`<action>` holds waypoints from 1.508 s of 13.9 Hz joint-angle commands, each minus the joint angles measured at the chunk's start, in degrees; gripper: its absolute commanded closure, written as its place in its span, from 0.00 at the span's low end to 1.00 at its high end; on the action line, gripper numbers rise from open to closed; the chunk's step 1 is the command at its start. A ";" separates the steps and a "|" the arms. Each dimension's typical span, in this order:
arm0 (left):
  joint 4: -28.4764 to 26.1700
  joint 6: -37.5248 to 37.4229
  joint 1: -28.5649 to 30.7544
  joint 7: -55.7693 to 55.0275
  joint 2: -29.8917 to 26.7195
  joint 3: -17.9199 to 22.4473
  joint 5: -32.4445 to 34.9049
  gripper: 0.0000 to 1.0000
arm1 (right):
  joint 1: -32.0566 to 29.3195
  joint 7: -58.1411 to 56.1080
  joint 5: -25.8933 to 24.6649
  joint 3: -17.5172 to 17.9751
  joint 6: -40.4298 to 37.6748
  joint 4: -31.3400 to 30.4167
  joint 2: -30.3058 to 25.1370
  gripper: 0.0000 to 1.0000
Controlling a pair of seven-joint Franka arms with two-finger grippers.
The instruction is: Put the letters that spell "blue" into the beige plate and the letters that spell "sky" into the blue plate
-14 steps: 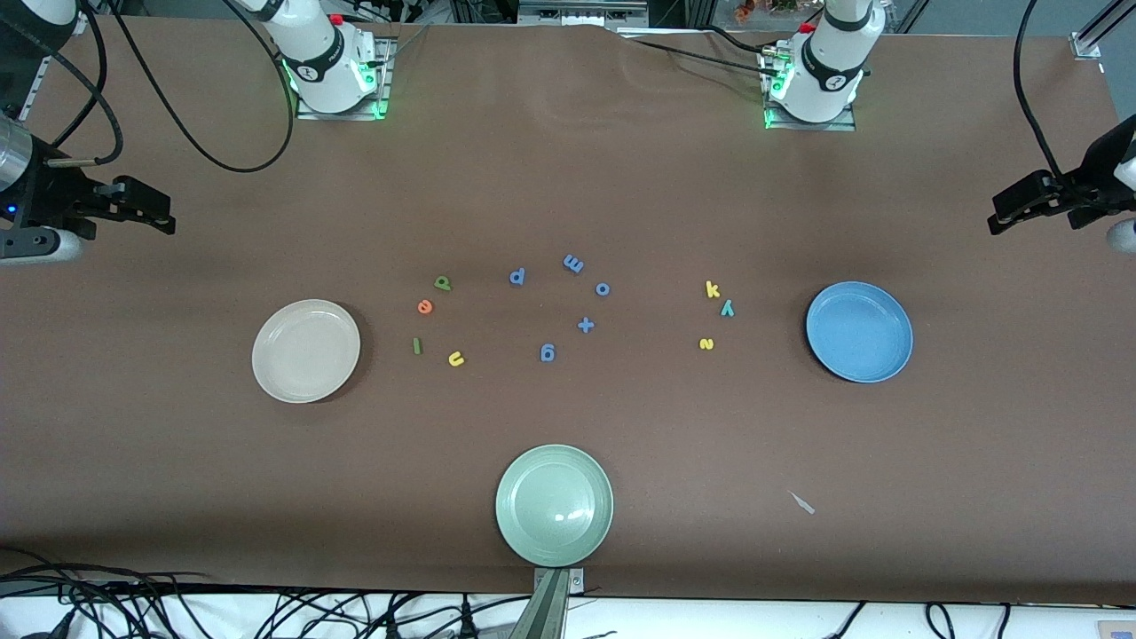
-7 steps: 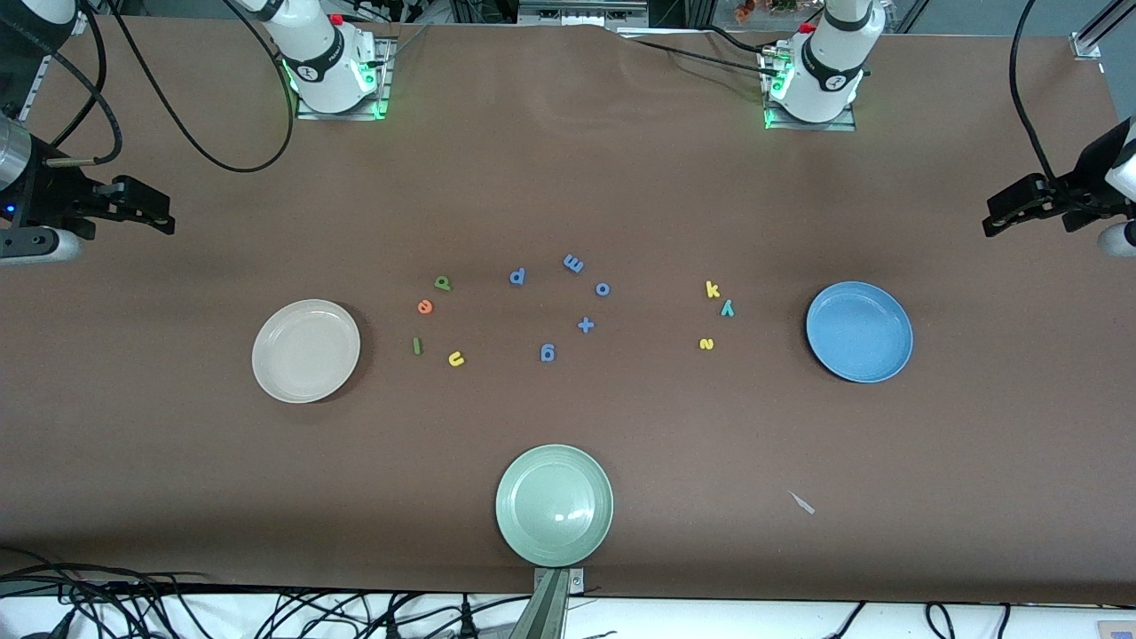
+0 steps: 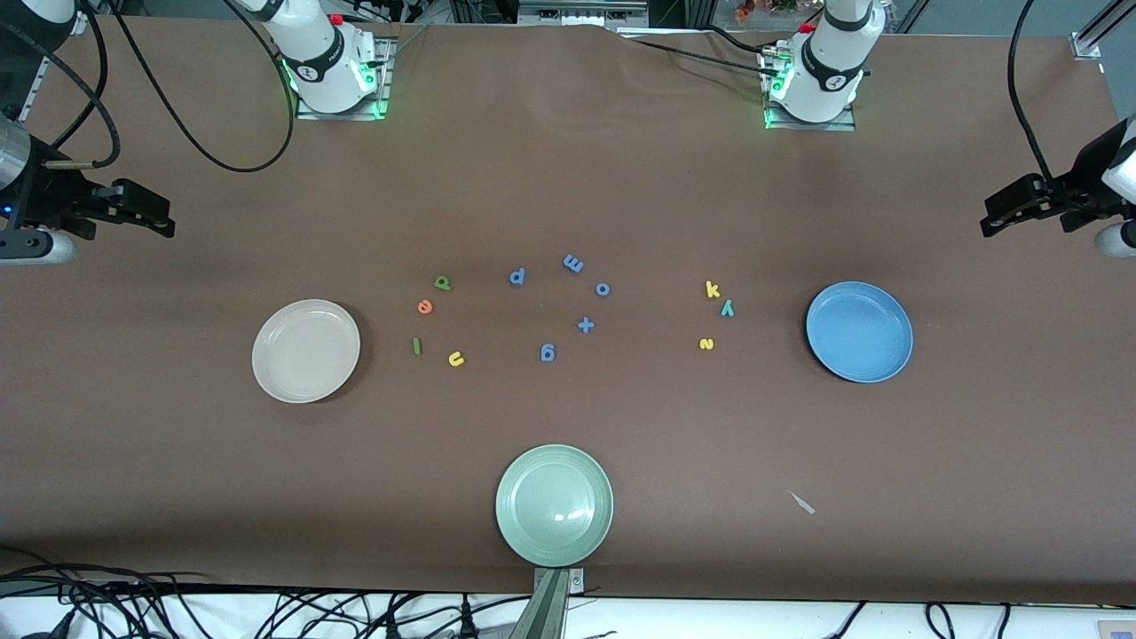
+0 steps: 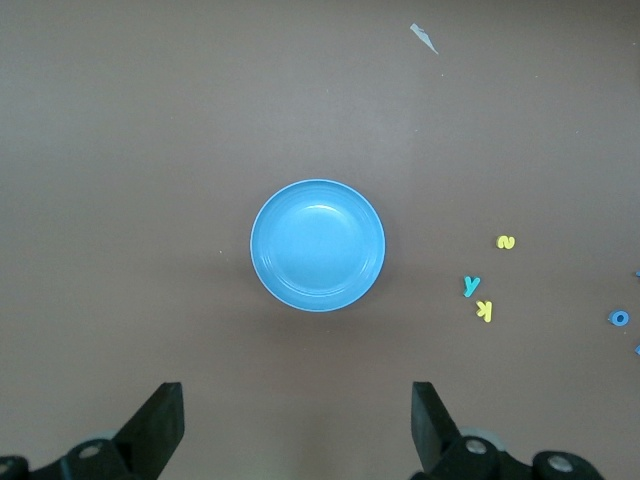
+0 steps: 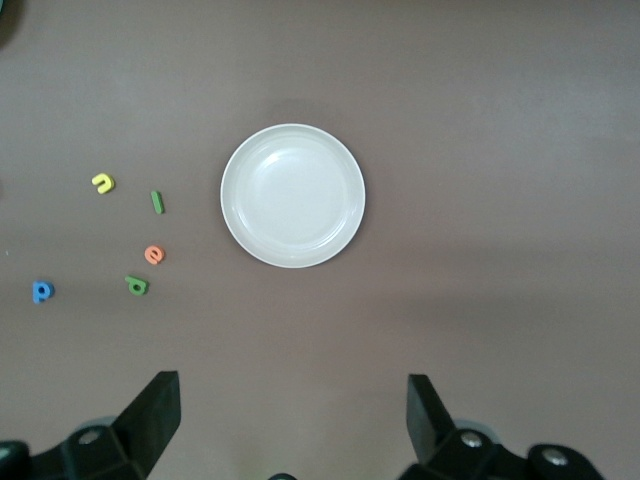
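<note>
- Nothing is sorted yet. The beige plate (image 3: 306, 351), toward the right arm's end of the table, holds nothing; the blue plate (image 3: 859, 331), toward the left arm's end, also holds nothing.
- The letters for "blue" lie loose on the table beside the beige plate: green b (image 3: 442, 283), orange e (image 3: 425, 307), dark green l (image 3: 416, 345) and yellow u (image 3: 455, 358).
- The letters for "sky" lie near the blue plate: yellow k (image 3: 712, 288) touching or just beside teal y (image 3: 727, 308), with yellow s (image 3: 706, 343) nearer the front camera.
- All seven letters remain to be moved, by my judgement.
- The right gripper (image 3: 146, 213) hangs high over its end of the table, fingers spread wide, holding nothing.
- The left gripper (image 3: 1012, 209) hangs high over its own end, fingers likewise spread and holding nothing.
</note>
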 commanded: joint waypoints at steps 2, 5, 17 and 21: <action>0.11 -0.29 0.01 1.06 0.25 0.12 -1.33 0.00 | 0.19 1.87 0.72 -0.01 -0.07 1.23 0.26 0.00; 0.11 -0.29 0.01 1.15 0.43 0.12 -1.33 0.00 | 0.11 1.87 0.72 -0.10 -0.07 1.23 0.35 0.00; -10.59 14.02 -1.57 -3.07 5.43 -5.15 -3.00 0.00 | 0.11 1.87 0.72 -0.10 0.72 1.23 0.44 0.00; -13.77 17.73 -2.18 -3.07 10.87 -9.01 -3.09 0.00 | 0.11 1.87 0.81 -0.19 0.81 1.23 0.44 0.00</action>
